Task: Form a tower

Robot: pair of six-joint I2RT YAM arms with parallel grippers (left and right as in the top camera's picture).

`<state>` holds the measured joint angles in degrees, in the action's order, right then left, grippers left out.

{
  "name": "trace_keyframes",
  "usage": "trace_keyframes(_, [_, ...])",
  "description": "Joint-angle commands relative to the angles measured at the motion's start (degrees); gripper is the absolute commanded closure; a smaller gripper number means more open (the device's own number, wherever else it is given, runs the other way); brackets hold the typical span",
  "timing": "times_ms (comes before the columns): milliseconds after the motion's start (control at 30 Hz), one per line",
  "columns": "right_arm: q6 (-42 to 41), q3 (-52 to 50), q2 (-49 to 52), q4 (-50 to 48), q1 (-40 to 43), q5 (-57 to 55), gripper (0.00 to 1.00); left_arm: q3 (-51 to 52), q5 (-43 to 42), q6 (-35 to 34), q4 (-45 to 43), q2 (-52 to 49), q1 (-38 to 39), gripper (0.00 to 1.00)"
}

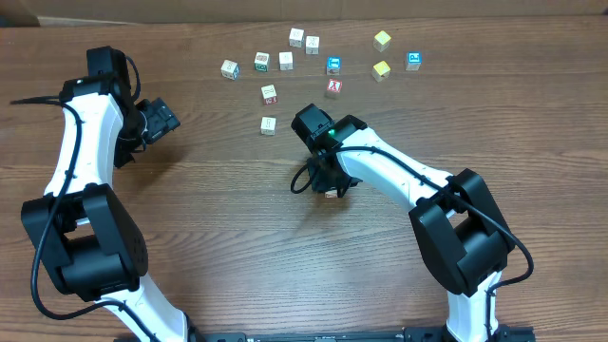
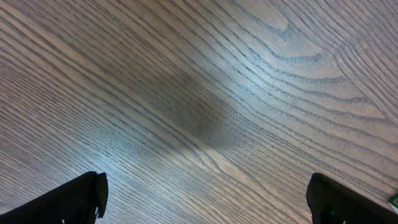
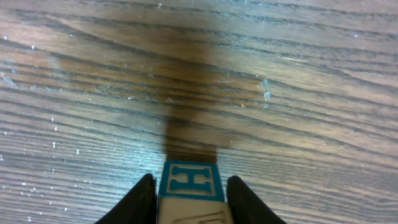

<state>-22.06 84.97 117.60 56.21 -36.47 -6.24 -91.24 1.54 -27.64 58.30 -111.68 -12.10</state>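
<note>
One cube (image 3: 188,182) is pinched by the right gripper (image 3: 189,194); the left gripper (image 2: 205,190) is spread empty; no tower is stacked.

From above, straight down on whole table (image 1: 218,237); from both wrists, close on its wood, right sharing H cube (image 3: 189,182).

Brown wood-grain table (image 1: 218,228), as I see it from overhead. Small loose cubes (image 1: 286,61) lie singly across its far half. Two yellow cubes (image 1: 382,40) sit at the far right, with blue-marked cubes (image 1: 414,61) near them. Pale cubes (image 1: 269,124) with red or green marks lie further left.
</note>
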Motion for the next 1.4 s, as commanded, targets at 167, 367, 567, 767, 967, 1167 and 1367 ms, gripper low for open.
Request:
trace_keyframes(167, [0.1, 1.3, 0.4, -0.2, -0.1, -0.6, 0.58, -0.8, 0.0, 0.5, -0.1, -0.3, 0.1, 0.00])
trace_keyframes(367, [5.6, 2.1, 0.4, -1.5, 0.0, -1.1, 0.27, -0.8, 0.0, 0.5, -0.1, -0.3, 0.2, 0.00])
trace_keyframes(567, [6.1, 16.2, 0.4, 5.9, 2.7, -5.0, 0.24, -0.8, 0.0, 0.5, -0.1, -0.3, 0.2, 0.00])
trace_keyframes(767, [6.1, 32.0, 0.4, 10.6, 8.7, -5.6, 0.22, -0.8, 0.0, 0.5, -0.1, -0.3, 0.1, 0.00])
trace_keyframes(967, [7.3, 33.5, 1.3, 9.9, 17.1, -2.0, 0.23, -0.8, 0.0, 0.5, -0.1, -0.3, 0.1, 0.00])
trace_keyframes(1167, [7.6, 29.6, 3.6, 10.1, 19.7, 4.5, 0.23, -0.8, 0.0, 0.4, -0.1, -0.3, 0.1, 0.00])
trace_keyframes(1367, [7.6, 22.0, 5.1, 7.5, 17.9, 5.3, 0.23, -0.8, 0.0, 0.5, -0.1, -0.3, 0.1, 0.00])
